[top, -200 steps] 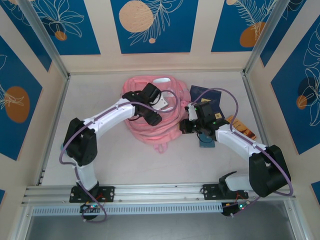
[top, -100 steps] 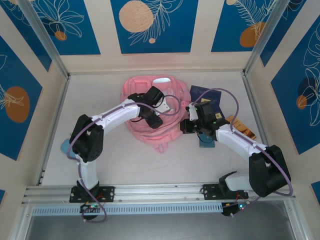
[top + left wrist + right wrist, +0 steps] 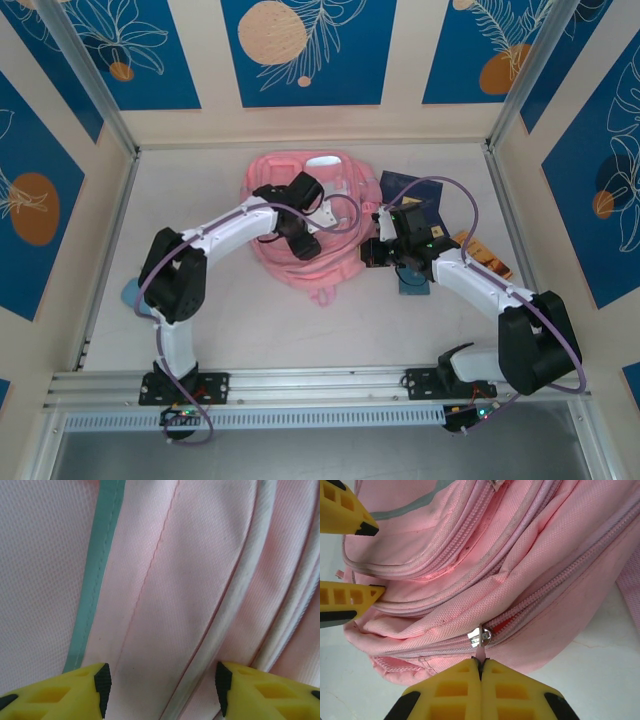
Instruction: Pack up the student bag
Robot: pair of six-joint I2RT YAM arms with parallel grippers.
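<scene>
From above, the pink student bag (image 3: 292, 268) lies on the pale bench (image 3: 220, 340) toward the far edge, about midway between the left and right edges. The left pincer (image 3: 303, 238) is down on the bag's middle. The right pincer (image 3: 371, 256) is at the bag's right side. Dark blue booklets (image 3: 412, 192) lie just right of the bag, and any print on their covers is too small to read. A small teal case (image 3: 412, 287) lies on the bench under the right arm's forearm. An orange-brown item (image 3: 487, 256) sits near the right edge.

The left wrist camera looks close onto pink cloth crossed by a teal stripe (image 3: 100, 555) and white piping (image 3: 240, 585). The left pincer's yellow fingers (image 3: 75, 690) stand apart, with bag fabric showing between them.

In the right wrist view, the right pincer's fingers are pressed together, clamped on the metal zipper pull (image 3: 481, 639) of a partly closed side zipper. At the left of this view, the left pincer's tips are spread over the bag's upper pocket.
</scene>
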